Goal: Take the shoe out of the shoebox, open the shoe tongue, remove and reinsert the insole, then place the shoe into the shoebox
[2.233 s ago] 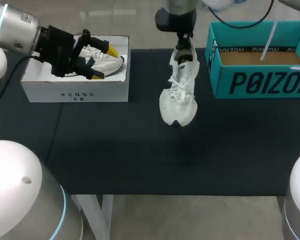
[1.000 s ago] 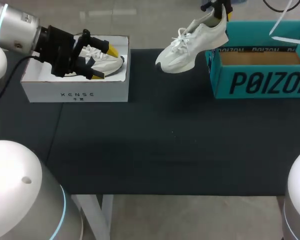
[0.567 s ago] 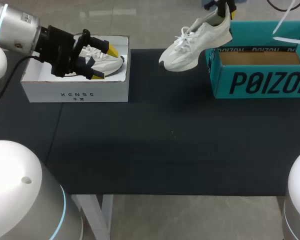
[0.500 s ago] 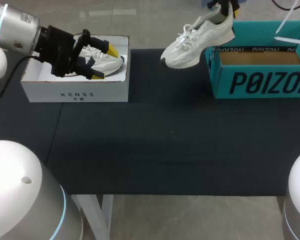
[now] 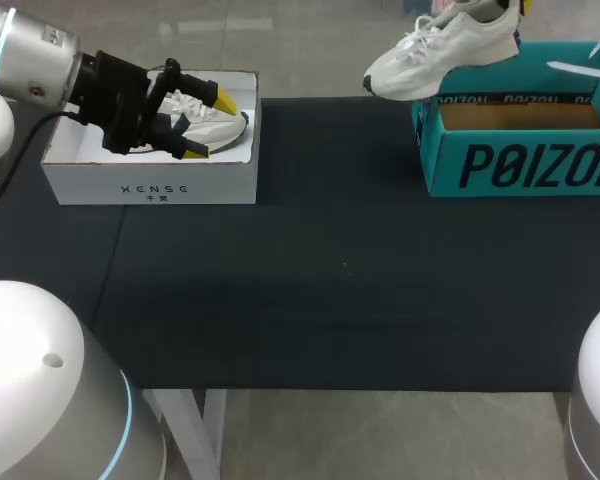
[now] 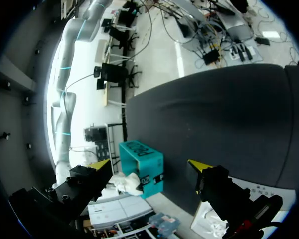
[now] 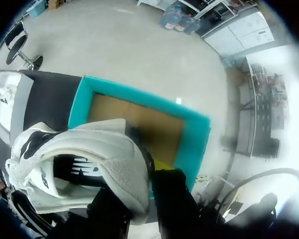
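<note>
Right tool clamps shoe above shoebox; left tool spread.

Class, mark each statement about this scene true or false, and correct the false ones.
1. The right claw holds a white shoe in the air. True.
2. The teal shoebox already has a shoe in it. False: its inside is bare, and the white shoe hangs over its far left corner.
3. The left claw is at the white box with its fingers open. True.
4. The white box is empty. False: a second shoe lies in it.
</note>
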### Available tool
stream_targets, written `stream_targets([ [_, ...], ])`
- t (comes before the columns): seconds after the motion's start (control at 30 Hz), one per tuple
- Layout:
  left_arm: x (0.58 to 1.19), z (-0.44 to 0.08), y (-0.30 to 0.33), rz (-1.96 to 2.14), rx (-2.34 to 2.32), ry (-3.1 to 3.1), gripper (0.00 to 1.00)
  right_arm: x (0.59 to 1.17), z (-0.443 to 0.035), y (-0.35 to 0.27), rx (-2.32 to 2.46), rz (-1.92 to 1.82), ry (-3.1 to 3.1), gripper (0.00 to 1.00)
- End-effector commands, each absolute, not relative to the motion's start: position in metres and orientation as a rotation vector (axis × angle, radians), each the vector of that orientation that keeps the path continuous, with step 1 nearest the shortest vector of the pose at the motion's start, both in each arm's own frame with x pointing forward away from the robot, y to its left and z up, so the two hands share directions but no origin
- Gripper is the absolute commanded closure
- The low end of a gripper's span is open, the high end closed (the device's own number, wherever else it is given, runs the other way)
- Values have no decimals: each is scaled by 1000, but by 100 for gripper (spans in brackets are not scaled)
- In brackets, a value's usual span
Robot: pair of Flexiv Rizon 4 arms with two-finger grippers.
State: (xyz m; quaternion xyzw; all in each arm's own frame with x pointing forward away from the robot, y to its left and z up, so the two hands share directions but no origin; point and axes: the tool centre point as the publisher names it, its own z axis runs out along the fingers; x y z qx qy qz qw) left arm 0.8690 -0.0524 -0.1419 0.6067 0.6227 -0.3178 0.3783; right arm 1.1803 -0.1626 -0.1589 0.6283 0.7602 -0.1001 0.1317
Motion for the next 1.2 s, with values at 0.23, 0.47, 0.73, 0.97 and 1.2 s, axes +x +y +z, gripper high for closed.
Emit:
stream_targets([
  [0.23, 868, -142, -53, -808, 1551, 1593, 0, 1176, -154, -235, 2008, -235, 2084, 100],
  [0.47, 868, -142, -53, -808, 1551, 1593, 0, 1164, -156, -275, 2107, -193, 1976, 100],
  [0.73, 868, -142, -53, -808, 1551, 1593, 0, 1146, -165, -305, 2149, -94, 1877, 100],
  [0.97, 868, -142, -53, -808, 1551, 1593, 0, 1135, -182, -317, 2167, -110, 1819, 100],
  [1.2, 868, -142, -53, -808, 1551, 1593, 0, 1135, -194, -325, 2193, -141, 1792, 100],
])
